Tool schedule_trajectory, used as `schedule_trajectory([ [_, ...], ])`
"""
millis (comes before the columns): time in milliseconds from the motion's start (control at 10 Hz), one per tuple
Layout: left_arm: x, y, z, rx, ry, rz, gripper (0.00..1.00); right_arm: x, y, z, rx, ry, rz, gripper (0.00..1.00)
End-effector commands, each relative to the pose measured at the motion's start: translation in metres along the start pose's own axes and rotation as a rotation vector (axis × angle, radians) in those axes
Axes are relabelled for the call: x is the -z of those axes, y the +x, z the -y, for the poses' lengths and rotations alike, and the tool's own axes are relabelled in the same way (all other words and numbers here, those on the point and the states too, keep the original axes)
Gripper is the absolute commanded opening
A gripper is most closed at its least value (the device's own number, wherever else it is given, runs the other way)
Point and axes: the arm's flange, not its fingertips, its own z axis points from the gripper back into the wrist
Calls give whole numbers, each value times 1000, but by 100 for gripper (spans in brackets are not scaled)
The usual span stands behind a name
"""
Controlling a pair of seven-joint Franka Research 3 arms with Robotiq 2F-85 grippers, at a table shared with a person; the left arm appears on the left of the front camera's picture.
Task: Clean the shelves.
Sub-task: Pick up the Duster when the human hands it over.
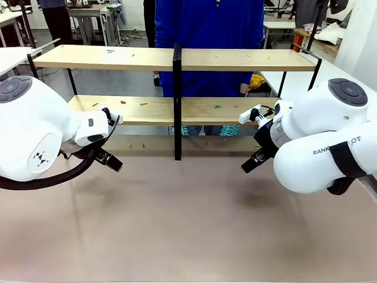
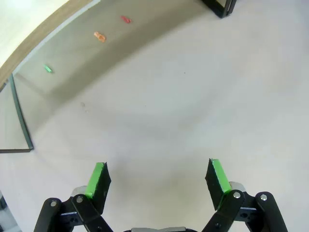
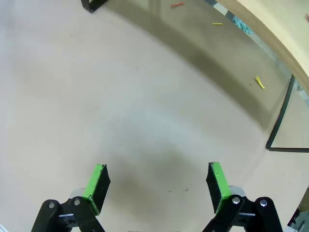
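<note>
The left gripper and right gripper are held with jaws spread above the table — small coloured scraps, perhaps paper, are scattered across the shelves.

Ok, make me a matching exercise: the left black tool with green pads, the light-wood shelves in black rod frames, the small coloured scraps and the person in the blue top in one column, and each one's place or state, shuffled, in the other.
Column one
1. left tool, black with green pads
2. shelves, light-wood boards in black rod frames
3. scraps, small and coloured
4. person in a blue top

Column two
A. behind the shelves, at the far side
B. open, over bare tabletop
C. strewn on the shelves and the tabletop beneath
D. two tiers, side by side across the tabletop

Pairs: 1-B, 2-D, 3-C, 4-A
</note>
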Motion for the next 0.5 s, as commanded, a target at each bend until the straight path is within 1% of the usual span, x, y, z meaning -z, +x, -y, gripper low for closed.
schedule_trajectory([
  [0, 0, 0, 0, 1, 0, 0, 100, 0, 0, 0, 1, 0, 0, 100],
  [400, 0, 0, 0, 1, 0, 0, 100, 0, 0, 0, 1, 0, 0, 100],
])
